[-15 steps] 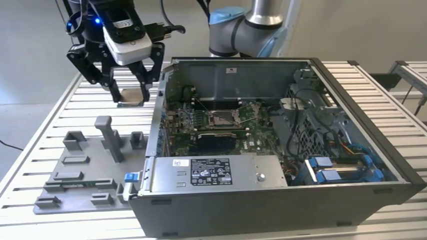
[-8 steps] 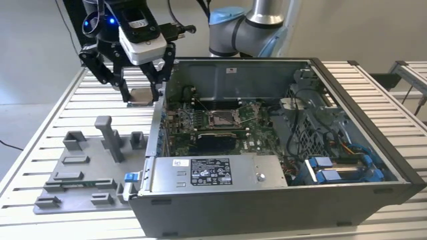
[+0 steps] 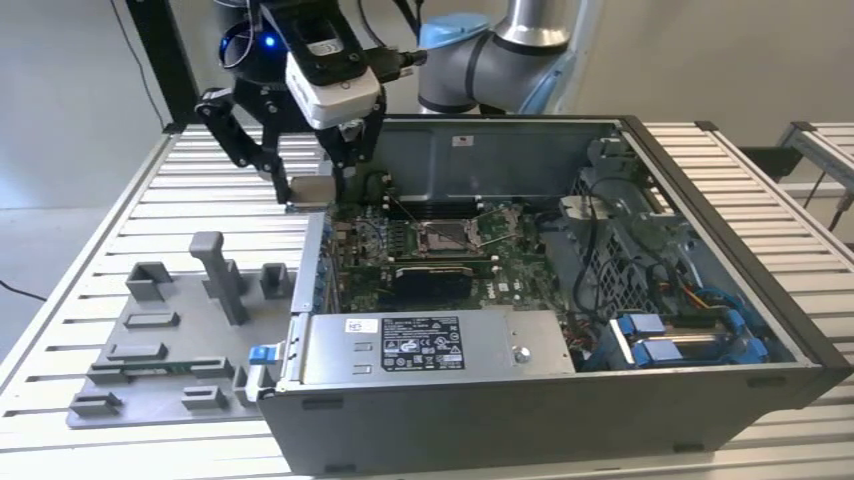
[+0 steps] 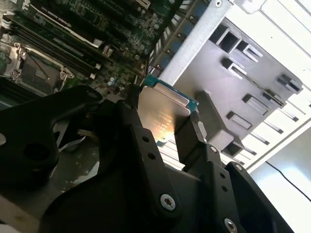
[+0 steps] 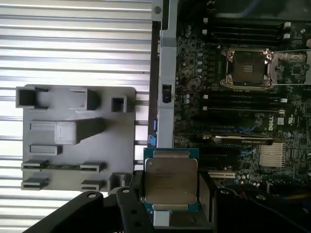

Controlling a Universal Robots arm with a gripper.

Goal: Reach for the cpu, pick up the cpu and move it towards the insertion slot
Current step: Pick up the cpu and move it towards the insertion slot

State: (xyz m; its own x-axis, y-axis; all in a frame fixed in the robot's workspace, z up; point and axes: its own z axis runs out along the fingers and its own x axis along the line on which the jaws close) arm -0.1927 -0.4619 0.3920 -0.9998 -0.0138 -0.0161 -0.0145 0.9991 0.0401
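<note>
My gripper [image 3: 316, 190] hangs above the open computer case's wall at the exterior view's left, shut on the cpu [image 3: 312, 190], a thin square chip with a pale silvery face. Both wrist views show the cpu [image 5: 170, 180] [image 4: 163, 116] clamped between the black fingers [image 4: 189, 141], held in the air over the case edge. The insertion slot [image 3: 443, 236] is a shiny silver-framed socket with a greyish centre on the motherboard, lower and toward the exterior view's right of the gripper. The insertion slot [image 5: 247, 68] [image 4: 34, 73] lies open with its lid [image 5: 291, 68] swung aside.
A grey plastic fixture plate [image 3: 174, 340] with raised blocks and a tall post [image 3: 220, 275] lies on the slatted table beside the case. The case's upright metal walls [image 3: 501, 150], a power supply [image 3: 427, 345], memory slots [image 5: 243, 26] and cables [image 3: 667, 330] crowd the interior.
</note>
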